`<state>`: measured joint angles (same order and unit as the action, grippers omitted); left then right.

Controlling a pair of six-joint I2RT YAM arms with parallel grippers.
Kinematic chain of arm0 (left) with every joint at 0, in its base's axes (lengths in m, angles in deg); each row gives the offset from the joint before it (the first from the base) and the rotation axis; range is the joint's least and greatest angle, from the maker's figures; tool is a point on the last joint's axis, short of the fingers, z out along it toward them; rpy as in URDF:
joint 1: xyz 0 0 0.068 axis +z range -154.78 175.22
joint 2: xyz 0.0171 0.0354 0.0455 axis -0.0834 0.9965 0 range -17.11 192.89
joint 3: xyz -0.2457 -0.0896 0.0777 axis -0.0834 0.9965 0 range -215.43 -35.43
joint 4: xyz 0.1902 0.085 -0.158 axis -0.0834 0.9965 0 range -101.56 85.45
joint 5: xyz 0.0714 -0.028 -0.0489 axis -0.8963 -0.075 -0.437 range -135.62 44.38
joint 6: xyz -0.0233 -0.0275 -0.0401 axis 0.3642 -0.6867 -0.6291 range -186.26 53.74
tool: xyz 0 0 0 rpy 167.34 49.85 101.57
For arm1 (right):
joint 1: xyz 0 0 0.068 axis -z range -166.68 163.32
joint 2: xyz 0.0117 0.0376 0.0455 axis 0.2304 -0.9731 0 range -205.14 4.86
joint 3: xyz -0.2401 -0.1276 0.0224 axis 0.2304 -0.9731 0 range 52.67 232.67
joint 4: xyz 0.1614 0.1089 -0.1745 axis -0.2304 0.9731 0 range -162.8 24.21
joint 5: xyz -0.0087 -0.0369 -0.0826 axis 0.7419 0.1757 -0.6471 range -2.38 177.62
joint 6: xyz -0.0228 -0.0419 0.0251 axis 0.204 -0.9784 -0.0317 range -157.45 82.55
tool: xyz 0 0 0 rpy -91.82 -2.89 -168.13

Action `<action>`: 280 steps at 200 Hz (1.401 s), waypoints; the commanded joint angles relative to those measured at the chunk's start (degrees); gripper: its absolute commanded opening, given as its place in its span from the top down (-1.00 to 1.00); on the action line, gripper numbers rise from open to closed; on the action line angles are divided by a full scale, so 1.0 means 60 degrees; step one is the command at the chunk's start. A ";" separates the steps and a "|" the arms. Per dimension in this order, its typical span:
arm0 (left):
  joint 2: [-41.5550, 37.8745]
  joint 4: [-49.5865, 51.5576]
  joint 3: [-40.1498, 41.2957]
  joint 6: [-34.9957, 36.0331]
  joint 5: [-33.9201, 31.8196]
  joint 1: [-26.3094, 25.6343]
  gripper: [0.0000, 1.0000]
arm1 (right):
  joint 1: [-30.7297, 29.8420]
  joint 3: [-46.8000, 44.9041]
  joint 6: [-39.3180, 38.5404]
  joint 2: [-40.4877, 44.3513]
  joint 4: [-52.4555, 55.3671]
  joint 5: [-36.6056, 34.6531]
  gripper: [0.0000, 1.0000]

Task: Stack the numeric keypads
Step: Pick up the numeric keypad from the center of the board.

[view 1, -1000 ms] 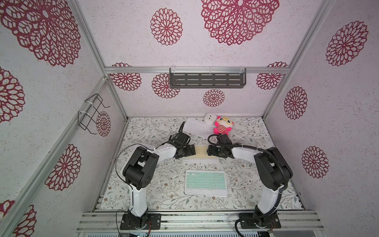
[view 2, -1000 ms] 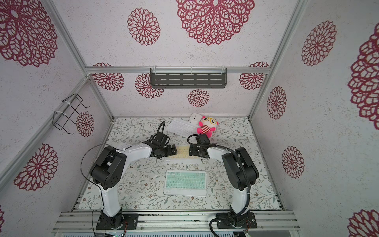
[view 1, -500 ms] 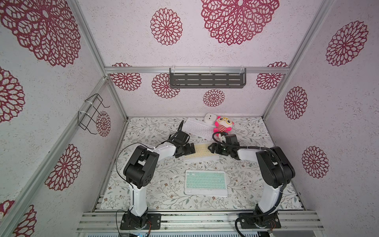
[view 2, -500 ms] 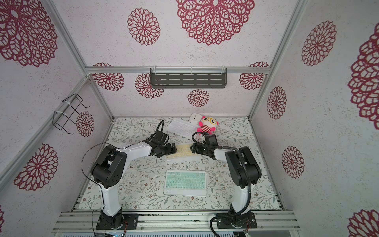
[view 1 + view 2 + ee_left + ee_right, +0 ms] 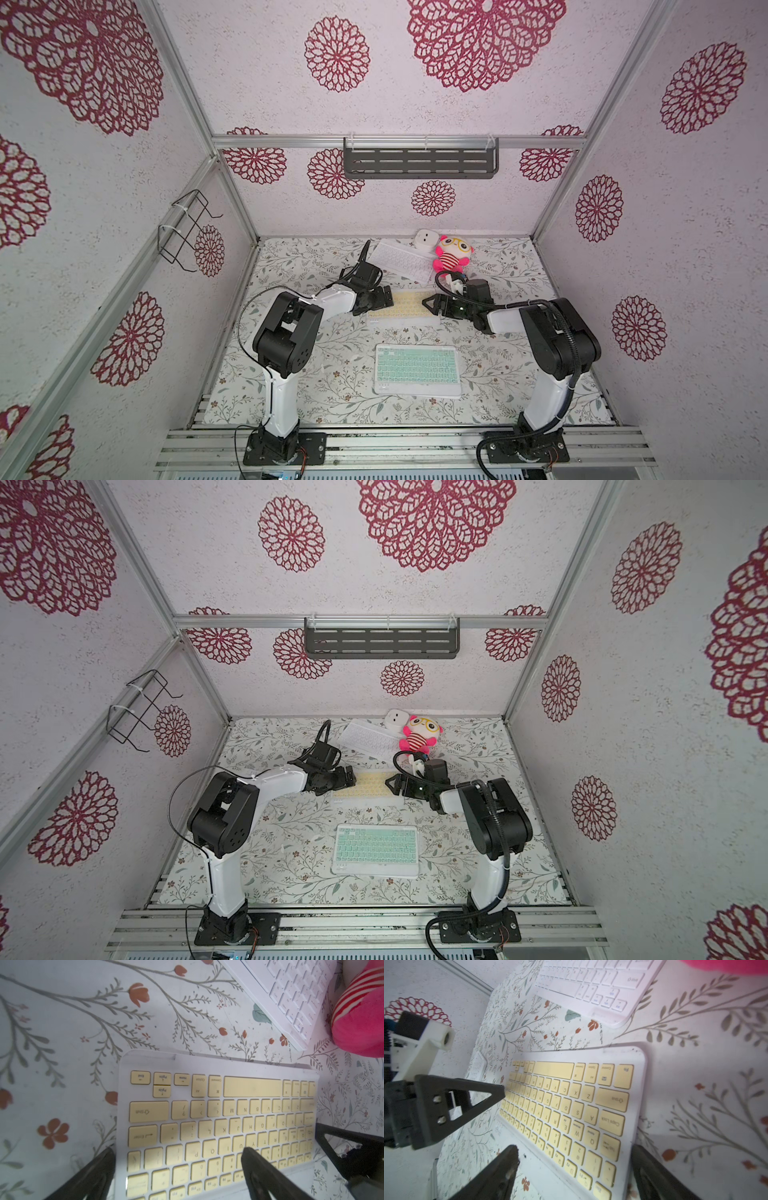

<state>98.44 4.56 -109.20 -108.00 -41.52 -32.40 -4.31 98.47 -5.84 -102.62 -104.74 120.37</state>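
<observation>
Nearest the robot's bases, on the flower-printed table (image 5: 332, 374), the mint-green keypad (image 5: 417, 370) (image 5: 376, 850) lies flat and square, well on the near side of the yellow keypad (image 5: 405, 309) (image 5: 370, 785) and apart from it. The yellow keypad lies in the middle of the table between the two arms. In both top views a strip of white frame shows along its near edge; whether another keypad lies under it I cannot tell. At its left end is the left gripper (image 5: 380, 299) (image 5: 178, 1151), released and spread wide. One of its fingers (image 5: 99, 1167) is just off the short edge, and the other is above the keys. At the opposite end of the yellow keypad (image 5: 571, 1109) is the right gripper (image 5: 432, 305) (image 5: 574, 1147), likewise released and holding nothing. That end's corner sits between its parted fingers (image 5: 652, 1174). Beyond the yellow keypad (image 5: 218, 1115), with a gap of bare table between, the white keypad (image 5: 401, 262) (image 5: 370, 737) (image 5: 291, 991) lies turned at a slant. Just beside it, behind the yellow keypad's right end, sits the pink plush toy (image 5: 451, 255) (image 5: 417, 735). Farthest from the yellow keypad, against the back wall, stands the white cube (image 5: 424, 240), close to both the plush toy and the white keypad's far corner.
</observation>
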 commanded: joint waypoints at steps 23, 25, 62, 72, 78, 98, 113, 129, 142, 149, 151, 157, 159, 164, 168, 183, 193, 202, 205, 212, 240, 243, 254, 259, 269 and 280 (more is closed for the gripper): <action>0.1150 0.0108 0.0409 -0.0163 0.2223 -0.0486 -0.95 | -0.0670 -0.1009 0.2603 -0.1025 -0.1739 0.3985 -0.75; 0.1148 0.0107 0.0407 -0.0171 0.2230 -0.0471 -0.95 | -0.0659 -0.1034 0.2650 -0.1056 -0.1821 0.4007 -0.75; 0.1150 -0.0042 0.0532 -0.0167 0.2317 -0.0433 -0.95 | -0.0440 -0.1439 0.4215 -0.1661 -0.4033 0.4344 -0.75; 0.1140 -0.0044 0.0547 -0.0178 0.2311 -0.0431 -0.95 | -0.0402 -0.1495 0.4574 -0.1839 -0.4487 0.4385 -0.74; 0.1151 -0.0058 0.0570 -0.0178 0.2307 -0.0434 -0.95 | -0.0374 -0.1496 0.4640 -0.1913 -0.4556 0.4349 -0.74; 0.1131 -0.0085 0.0621 -0.0192 0.2317 -0.0410 -0.95 | -0.0343 -0.1493 0.4747 -0.2106 -0.4665 0.4255 -0.74; 0.1115 -0.0107 0.0662 -0.0203 0.2291 -0.0401 -0.96 | -0.0329 -0.1467 0.4859 -0.2188 -0.4818 0.4249 -0.73; 0.1102 -0.0103 0.0702 -0.0207 0.2270 -0.0376 -0.95 | -0.0287 -0.1449 0.4898 -0.2247 -0.4872 0.4224 -0.72; 0.1076 -0.0130 0.0731 -0.0211 0.2248 -0.0352 -0.95 | -0.0256 -0.1424 0.4926 -0.2311 -0.4929 0.4180 -0.71; 0.1074 -0.0120 0.0739 -0.0214 0.2254 -0.0337 -0.95 | -0.0241 -0.1434 0.4958 -0.2341 -0.4953 0.4140 -0.69; 0.1067 -0.0119 0.0746 -0.0220 0.2245 -0.0335 -0.95 | -0.0230 -0.1436 0.4960 -0.2344 -0.4969 0.4126 -0.69; 0.1060 -0.0122 0.0753 -0.0221 0.2231 -0.0336 -0.95 | -0.0194 -0.1473 0.4955 -0.2345 -0.4988 0.4073 -0.67; 0.1052 -0.0108 0.0764 -0.0222 0.2221 -0.0323 -0.95 | -0.0185 -0.1475 0.4955 -0.2349 -0.4996 0.4058 -0.67; 0.1045 -0.0105 0.0779 -0.0222 0.2208 -0.0319 -0.95 | -0.0148 -0.1494 0.4948 -0.2360 -0.4996 0.4010 -0.65; 0.1031 -0.0104 0.0795 -0.0211 0.2190 -0.0319 -0.95 | -0.0128 -0.1507 0.4939 -0.2347 -0.4997 0.3970 -0.63; 0.1005 -0.0099 0.0841 -0.0222 0.2168 -0.0278 -0.95 | 0.0028 -0.1619 0.4906 -0.2316 -0.5010 0.3768 -0.58; 0.0998 -0.0103 0.0869 -0.0223 0.2150 -0.0261 -0.95 | 0.0128 -0.1693 0.4901 -0.2267 -0.5036 0.3636 -0.51; 0.0978 -0.0105 0.0883 -0.0222 0.2139 -0.0261 -0.95 | 0.0261 -0.1755 0.4897 -0.2208 -0.5054 0.3538 -0.44; 0.0974 -0.0095 0.0892 -0.0222 0.2127 -0.0239 -0.95 | 0.0293 -0.1779 0.4875 -0.2180 -0.5068 0.3528 -0.43; 0.0945 -0.0098 0.0921 -0.0222 0.2110 -0.0231 -0.95 | 0.0379 -0.1824 0.4887 -0.2122 -0.5094 0.3474 -0.39; 0.0844 -0.0094 0.1024 -0.0223 0.2029 -0.0191 -0.95 | 0.0590 -0.1935 0.4641 -0.1579 -0.4856 0.3142 -0.16; 0.0831 -0.0099 0.1040 -0.0222 0.2023 -0.0182 -0.95 | 0.0601 -0.1924 0.4561 -0.1521 -0.4760 0.3100 -0.12; 0.0756 -0.0110 0.1084 -0.0236 0.2007 -0.0149 -0.95 | 0.0594 -0.1789 0.4155 -0.1220 -0.4112 0.2975 0.02; 0.0706 -0.0136 0.1110 -0.0235 0.2010 -0.0144 -0.95 | 0.0594 -0.1716 0.3943 -0.1088 -0.3754 0.2888 0.05; 0.0597 -0.0135 0.1161 -0.0236 0.1993 -0.0127 -0.95 | 0.0594 -0.1523 0.3426 -0.0846 -0.2869 0.2730 0.20; 0.0444 -0.0147 0.1231 -0.0236 0.1987 -0.0094 -0.95 | 0.0586 -0.1258 0.2901 -0.0571 -0.1962 0.2570 0.40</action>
<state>99.03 -6.56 -105.97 -107.91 -32.25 -32.27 -1.05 88.57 20.76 -110.14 -130.07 139.67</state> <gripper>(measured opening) 0.977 0.387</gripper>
